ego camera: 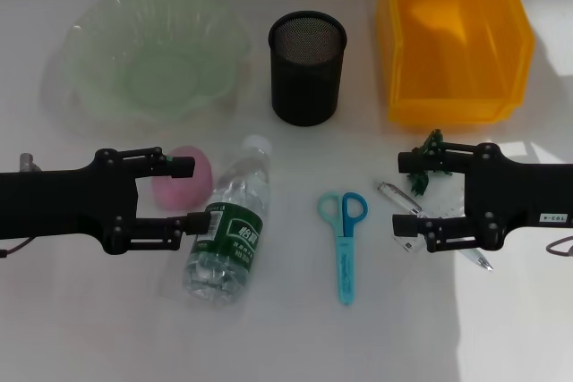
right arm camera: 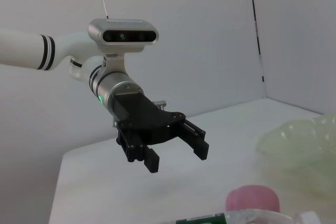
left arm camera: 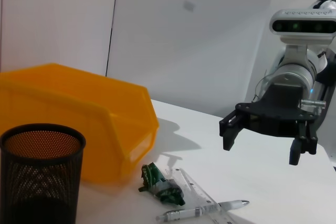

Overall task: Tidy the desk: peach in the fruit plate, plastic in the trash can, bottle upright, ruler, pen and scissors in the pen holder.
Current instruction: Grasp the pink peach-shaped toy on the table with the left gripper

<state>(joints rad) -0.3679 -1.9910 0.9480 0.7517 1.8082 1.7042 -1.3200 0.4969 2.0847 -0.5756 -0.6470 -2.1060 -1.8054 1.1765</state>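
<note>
A pink peach and a clear bottle with a green label lie side by side on the white desk. My left gripper is open and hovers over the peach and the edge of the bottle's label. Blue-green scissors lie in the middle. My right gripper is open above a clear ruler, green plastic and a pen, which it partly hides. The left wrist view shows the plastic, ruler, pen and right gripper. The right wrist view shows the left gripper and peach.
At the back stand a pale green fruit plate on the left, a black mesh pen holder in the middle and a yellow bin on the right. The bin and holder also show in the left wrist view.
</note>
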